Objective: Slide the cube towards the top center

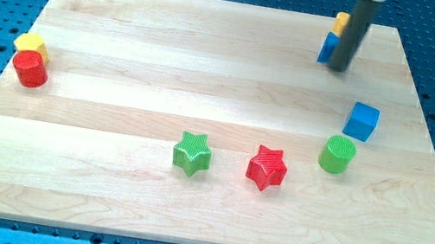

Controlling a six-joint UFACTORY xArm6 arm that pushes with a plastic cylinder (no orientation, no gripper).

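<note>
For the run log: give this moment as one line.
tip at top right, beside blue block and yellow block | blue cube untouched, below tip | green cylinder beside cube

Green star [192, 153] and red star [267, 168] sit side by side near the worktop [167, 53] bottom, green cylinder [338, 153] just right. Far left, a yellow block [31, 43] touches a red cylinder [31, 69].

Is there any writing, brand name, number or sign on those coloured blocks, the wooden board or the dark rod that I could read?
None: no readable text, number or sign shows anywhere.
Small blue cube, green cylinder block, red star block, green star block, red cylinder block, yellow block: plain faces.
Pale wooden board: bare grain.
My tip, above the blue cube: unmarked.
</note>
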